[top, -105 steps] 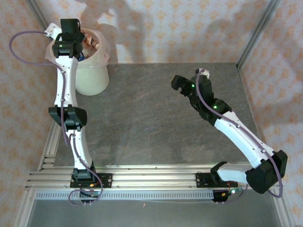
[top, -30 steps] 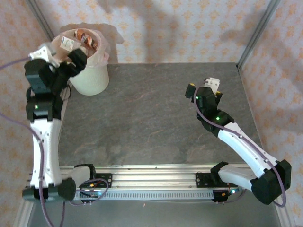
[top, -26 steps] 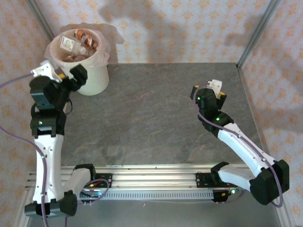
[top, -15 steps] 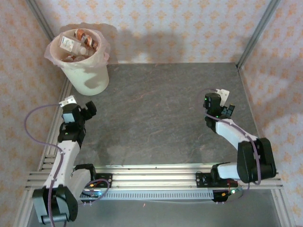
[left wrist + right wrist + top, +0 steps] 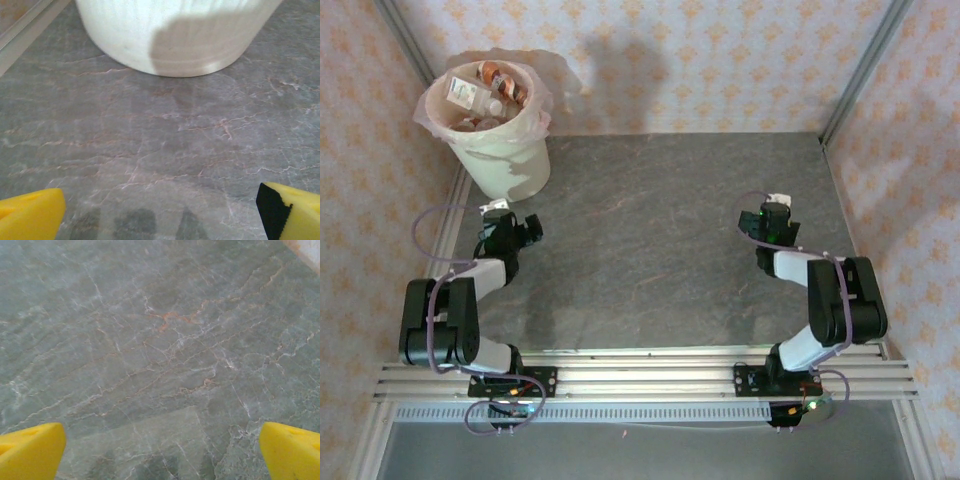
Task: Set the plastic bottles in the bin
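Low on the left of the top view, the left gripper [image 5: 512, 226] hangs close over the table [image 5: 650, 230], jaws spread wide and holding nothing. Its wrist view shows yellow fingertips [image 5: 30, 215] in the two bottom corners with bare marble between. At the right of centre, the right gripper [image 5: 776, 215] is likewise spread and empty (only veined stone lies between its tips). Toward the upper left corner, beyond the left gripper, the bin [image 5: 510, 165] stands upright, mouth up, tapering to its base, a pink liner [image 5: 424, 110] folded over the rim. The plastic bottles [image 5: 485, 90] lie heaped inside, their long axes jumbled. One white label [image 5: 461, 95] and one coppery-orange label [image 5: 505, 78] show, but no writing is legible.
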Robot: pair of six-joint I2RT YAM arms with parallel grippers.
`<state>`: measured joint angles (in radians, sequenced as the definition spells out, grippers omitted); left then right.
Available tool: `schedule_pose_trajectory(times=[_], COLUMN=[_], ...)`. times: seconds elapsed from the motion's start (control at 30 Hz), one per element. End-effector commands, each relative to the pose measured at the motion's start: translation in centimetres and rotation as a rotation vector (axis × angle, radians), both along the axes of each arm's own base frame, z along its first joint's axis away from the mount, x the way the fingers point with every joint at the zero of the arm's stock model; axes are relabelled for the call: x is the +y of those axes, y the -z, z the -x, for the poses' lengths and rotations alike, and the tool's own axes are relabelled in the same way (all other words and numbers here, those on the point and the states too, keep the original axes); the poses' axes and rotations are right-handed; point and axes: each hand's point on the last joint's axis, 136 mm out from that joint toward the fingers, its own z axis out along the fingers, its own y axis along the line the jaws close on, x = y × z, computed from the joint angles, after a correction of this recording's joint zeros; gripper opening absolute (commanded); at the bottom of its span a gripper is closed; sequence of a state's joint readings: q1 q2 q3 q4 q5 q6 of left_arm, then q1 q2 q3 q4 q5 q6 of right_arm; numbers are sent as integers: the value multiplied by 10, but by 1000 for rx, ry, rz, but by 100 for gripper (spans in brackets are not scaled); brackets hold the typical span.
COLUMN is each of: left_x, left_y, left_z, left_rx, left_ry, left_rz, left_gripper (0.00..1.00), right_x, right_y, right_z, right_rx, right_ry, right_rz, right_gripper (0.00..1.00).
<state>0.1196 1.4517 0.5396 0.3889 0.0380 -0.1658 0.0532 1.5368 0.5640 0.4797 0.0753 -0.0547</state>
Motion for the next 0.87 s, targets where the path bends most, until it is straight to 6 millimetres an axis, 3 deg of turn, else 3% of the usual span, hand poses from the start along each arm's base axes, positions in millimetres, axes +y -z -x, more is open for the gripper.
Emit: schedule_pose_trajectory(times=[0.0, 0.2, 0.33, 0.83], left_x=[-16, -42, -23, -18], left_y=[-23, -19, -18, -20], left_z=[-21, -14, -3, 0], left_rx=[-94, -130, -168, -166], left_ry=[106, 153, 16, -41], left_rz=[-50, -198, -234, -262], left_gripper=[100, 100, 100, 100], right_x=[5, -8, -8, -7], right_y=[-17, -13, -12, -12], right_z=[6, 9, 10, 9], right_rx=[-156, -190, -171, -173], right_ry=[-44, 32, 30, 25], right_rz=[-14, -12, -13, -14], right_gripper=[99, 99, 99, 99])
